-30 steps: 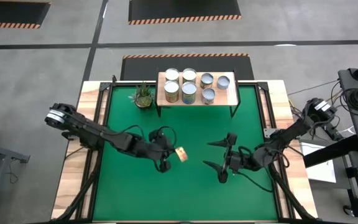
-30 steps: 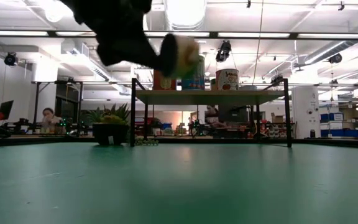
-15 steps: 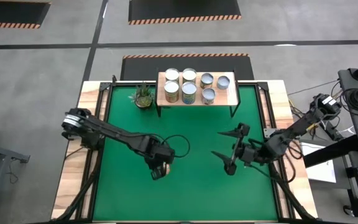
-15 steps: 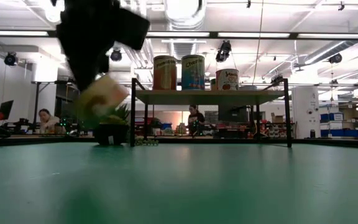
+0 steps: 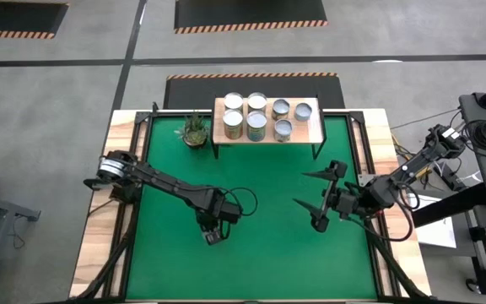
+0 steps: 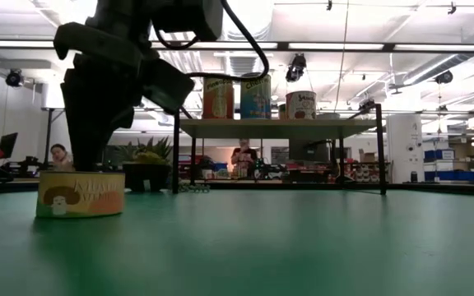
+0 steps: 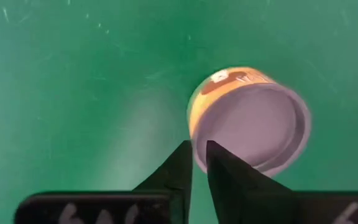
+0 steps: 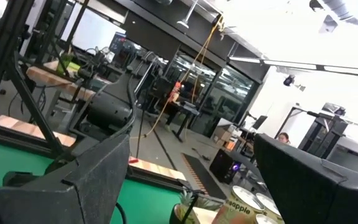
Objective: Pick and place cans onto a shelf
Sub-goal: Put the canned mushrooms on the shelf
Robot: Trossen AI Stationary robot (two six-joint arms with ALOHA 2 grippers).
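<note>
Closest to me, the short can (image 6: 81, 194) is down. A second ago the left arm (image 5: 167, 181) had it in the air, tipped on its side near the middle of the green mat (image 5: 260, 253). Now it stands flat on the mat at about 7 o'clock from the worktop's centre, with the left jaws directly over it.

That takes it further from the shelf, not closer. I read it as a set-down to right the can and take a better hold, so this can is not yet placed.

The left jaws are all but closed, with only a thin slit between them. They are not around the can's body. Their tips sit at its rim on the 9 o'clock side, and the rim's edge seems to run into the slit, so they look pinched on it.

Further back, at about 3 o'clock, the right arm (image 5: 386, 190) has drifted towards the worktop's 3 o'clock edge. The right jaws are spread wide with nothing in them.

At the far edge, 12 o'clock, the shelf (image 5: 315, 127) carries seven cans (image 5: 256, 125), with a potted plant (image 5: 195, 129) beside it at 11 o'clock.
</note>
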